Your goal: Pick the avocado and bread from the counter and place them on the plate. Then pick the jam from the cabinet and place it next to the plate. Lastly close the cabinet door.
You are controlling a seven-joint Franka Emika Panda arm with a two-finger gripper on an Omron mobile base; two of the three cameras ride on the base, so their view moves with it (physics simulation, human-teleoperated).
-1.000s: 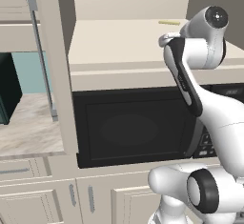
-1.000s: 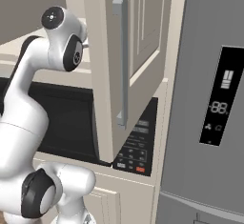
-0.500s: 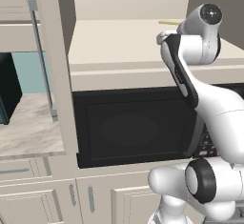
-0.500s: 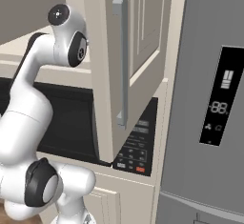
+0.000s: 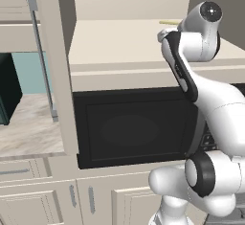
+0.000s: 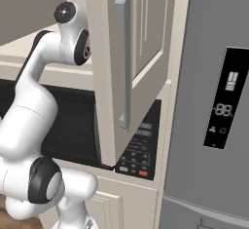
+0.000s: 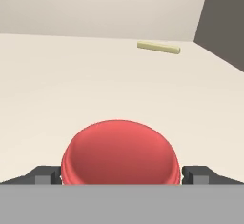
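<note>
The jam (image 7: pixel 119 151) shows its round red top close up in the hand view, standing on the pale shelf of the cabinet (image 7: pixel 71 85). My gripper (image 7: pixel 121 175) is open, with one dark fingertip (image 7: pixel 46 174) on each side of the jar, not pressed against it. The arm reaches onto the cabinet shelf (image 5: pixel 119 42) in the left base view. The cabinet door (image 6: pixel 146 52) stands open with its long bar handle (image 6: pixel 124 62) facing me; a second open door shows at the left. A strip of counter (image 5: pixel 24 128) lies at the left. Avocado, bread and plate are out of view.
A pale stick (image 7: pixel 158 47) lies far back on the shelf, near the dark right wall. The black microwave (image 5: pixel 129 128) sits under the shelf, its key panel (image 6: pixel 138 147) beside the open door. A grey fridge (image 6: pixel 214 101) stands at the right.
The arm's upper part has shifted slightly towards the cabinet. The door and the jaws stand as before.
</note>
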